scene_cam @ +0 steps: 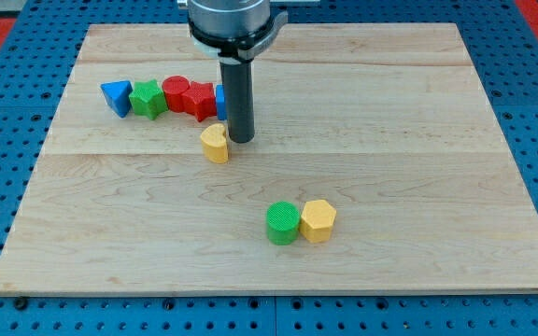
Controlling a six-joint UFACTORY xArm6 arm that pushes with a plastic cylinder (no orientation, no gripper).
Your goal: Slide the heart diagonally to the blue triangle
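A yellow heart [215,144] lies left of the board's middle. My tip [241,140] stands just to the heart's right, touching or nearly touching it. The blue triangle [116,96] lies at the upper left, at the left end of a row of blocks. Beside it to the right are a green star [147,99], a red cylinder [176,92] and a red star-like block [199,100]. A blue block [219,99] ends the row, partly hidden behind my rod.
A green cylinder [283,223] and a yellow hexagon [318,221] sit touching each other below the middle of the wooden board [437,140]. A blue pegboard surface surrounds the board.
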